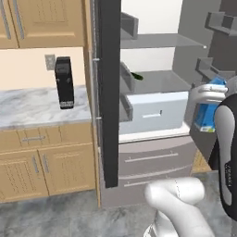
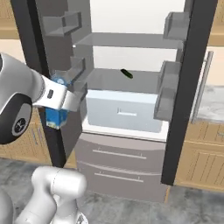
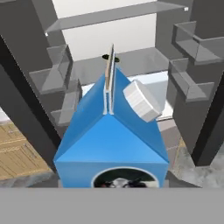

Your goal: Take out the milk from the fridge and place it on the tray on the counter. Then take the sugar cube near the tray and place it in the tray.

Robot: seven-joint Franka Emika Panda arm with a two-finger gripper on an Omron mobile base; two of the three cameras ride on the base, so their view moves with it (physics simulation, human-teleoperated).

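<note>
Milk carried out of the fridge

The milk [image 3: 111, 140] is gripped in the end effector [image 2: 65, 101], in front of the open fridge [image 2: 127, 83], beside its door bins. Next, I think, it must travel to the tray on the counter.

Kitchen; open fridge [image 1: 157, 92]; marble counter [image 1: 32, 109]
</note>
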